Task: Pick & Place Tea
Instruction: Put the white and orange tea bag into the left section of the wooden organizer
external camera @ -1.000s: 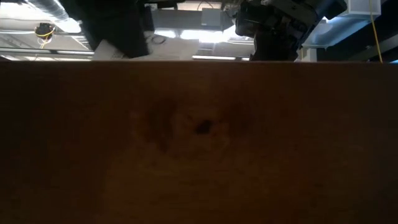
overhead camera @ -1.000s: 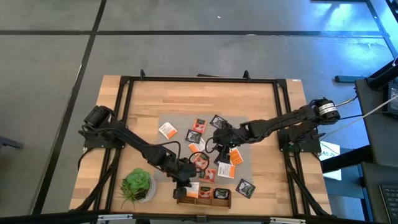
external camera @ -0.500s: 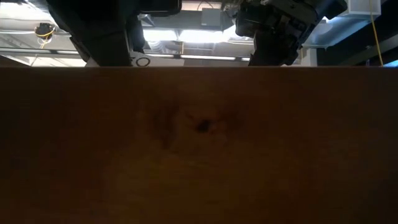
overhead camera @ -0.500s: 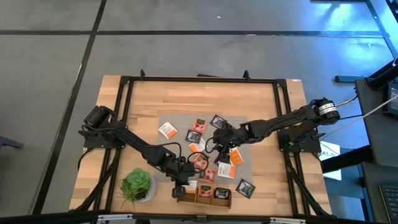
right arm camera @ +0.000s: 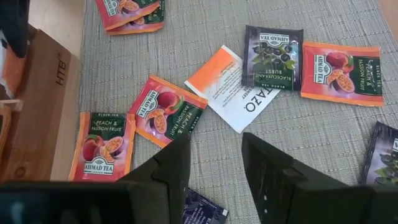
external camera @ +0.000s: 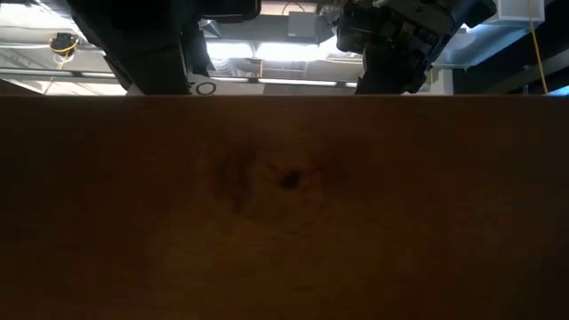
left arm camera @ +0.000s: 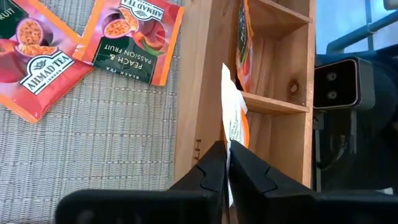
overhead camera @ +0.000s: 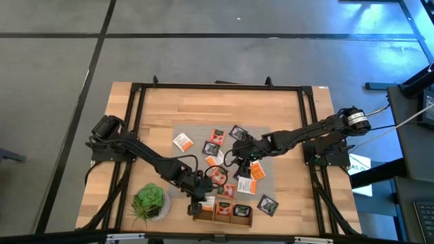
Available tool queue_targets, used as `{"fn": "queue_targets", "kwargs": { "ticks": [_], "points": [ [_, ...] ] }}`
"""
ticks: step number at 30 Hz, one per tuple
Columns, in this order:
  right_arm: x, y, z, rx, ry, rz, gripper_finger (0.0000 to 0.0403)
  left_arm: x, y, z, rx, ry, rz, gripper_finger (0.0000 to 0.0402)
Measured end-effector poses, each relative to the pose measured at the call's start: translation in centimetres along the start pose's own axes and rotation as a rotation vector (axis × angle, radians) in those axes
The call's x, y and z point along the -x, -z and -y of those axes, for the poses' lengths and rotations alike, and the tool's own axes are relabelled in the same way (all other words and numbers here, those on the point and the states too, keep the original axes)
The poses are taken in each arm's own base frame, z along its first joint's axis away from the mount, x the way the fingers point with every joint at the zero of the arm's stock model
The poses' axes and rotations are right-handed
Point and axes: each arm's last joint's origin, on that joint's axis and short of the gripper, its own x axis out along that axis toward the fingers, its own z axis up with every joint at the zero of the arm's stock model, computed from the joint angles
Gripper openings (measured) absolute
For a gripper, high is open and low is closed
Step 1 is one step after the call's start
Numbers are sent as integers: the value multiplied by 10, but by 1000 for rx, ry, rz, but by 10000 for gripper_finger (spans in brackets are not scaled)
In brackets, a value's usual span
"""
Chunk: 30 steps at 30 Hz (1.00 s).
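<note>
high view: the left gripper point(overhead camera: 201, 201) sits at the 6 o'clock edge of the grey mat point(overhead camera: 193, 132), right over the 9 o'clock end of the wooden box point(overhead camera: 222, 213), a shade nearer the box than a second ago and unchanged from half a second back; the potted plant point(overhead camera: 150, 201) is just at its 9 o'clock. the right gripper point(overhead camera: 234, 163) hangs over the mat's middle among the loose tea sachets point(overhead camera: 182, 142), where it was before. low view: a wooden wall point(external camera: 284, 204) fills almost everything, with both dark arms showing only above its top edge; the white paper seen beside the left arm a second ago is still partly visible. left wrist view: the left gripper point(left arm camera: 227, 165) is pinched on a white-and-orange sachet point(left arm camera: 233, 118) standing on edge above the box's divider point(left arm camera: 273, 104), the fingers barely parted. right wrist view: the right gripper point(right arm camera: 214, 163) is spread and empty above the mat, a white-and-orange tazo sachet point(right arm camera: 231, 87) at its 12 o'clock.
</note>
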Motion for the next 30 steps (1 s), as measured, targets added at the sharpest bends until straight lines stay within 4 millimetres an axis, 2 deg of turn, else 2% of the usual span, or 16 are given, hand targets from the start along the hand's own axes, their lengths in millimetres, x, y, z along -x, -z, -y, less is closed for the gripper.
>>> {"fn": "queue_targets", "kwargs": {
  "ticks": [7,17,22,27,30],
  "points": [
    [0,0,0,0,0,0,146,0,-2,-1,13,-50,47,54],
    [0,0,0,-5,-1,-1,146,2,-3,-1,4,-12,24,108],
    [0,0,0,-4,-1,-1,146,22,-10,-1,-3,7,62,122],
    [0,0,0,-4,-1,-1,145,54,-17,0,-36,14,115,123],
    [0,0,0,3,-1,-1,145,71,-18,-4,-72,-79,168,121]
  ]
}}
